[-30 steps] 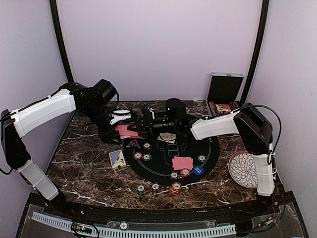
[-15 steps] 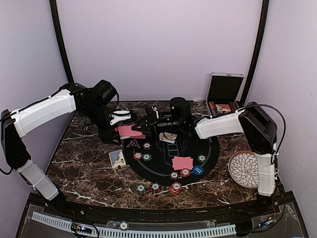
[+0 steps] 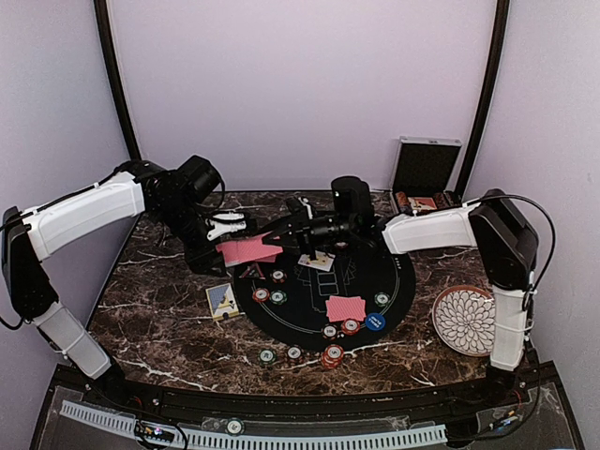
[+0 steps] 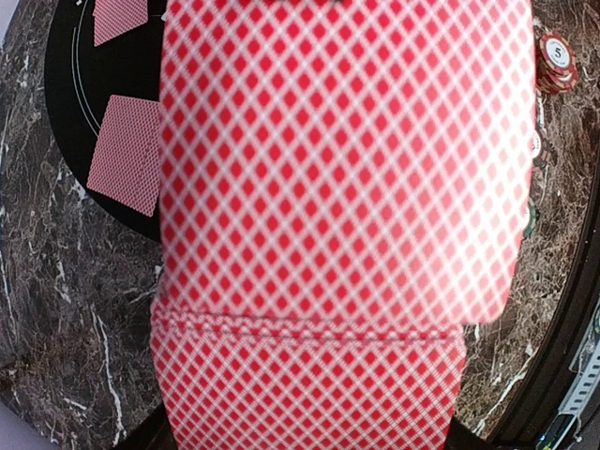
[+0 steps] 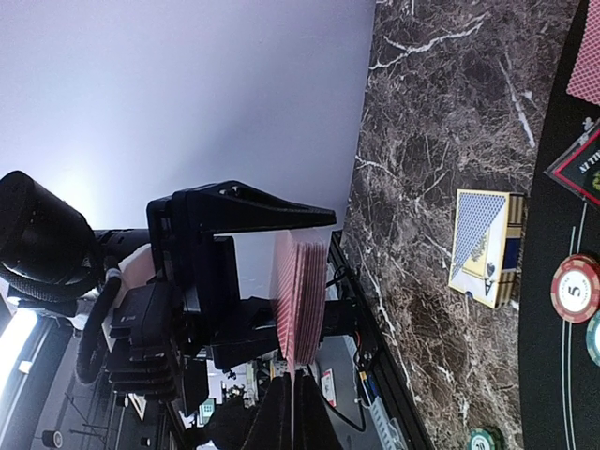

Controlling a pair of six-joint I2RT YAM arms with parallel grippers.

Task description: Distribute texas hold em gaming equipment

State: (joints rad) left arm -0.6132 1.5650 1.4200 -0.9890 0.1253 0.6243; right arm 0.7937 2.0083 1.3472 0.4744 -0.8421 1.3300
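My left gripper (image 3: 225, 251) is shut on a deck of red-backed cards (image 3: 242, 251), held above the table's left part; the deck (image 4: 309, 384) fills the left wrist view and hides the fingers. My right gripper (image 3: 274, 236) is shut on the top card (image 4: 337, 159), which sticks out past the deck. In the right wrist view the right gripper (image 5: 292, 417) pinches that card's edge, with the deck (image 5: 302, 295) edge-on. Red cards (image 3: 345, 307), chips (image 3: 278, 297), a red chip stack (image 3: 332, 356) and a blue button (image 3: 375, 322) lie around the black mat (image 3: 398, 277).
A blue card box (image 3: 222, 301) lies left of the mat and shows in the right wrist view (image 5: 485, 246). A triangular marker (image 5: 579, 164) sits on the mat. The silver case (image 3: 424, 178) stands open at the back right. The white patterned plate (image 3: 461, 321) is at the right.
My right gripper has drawn back to the right and the top card has slid further off the deck. The left arm has barely moved.
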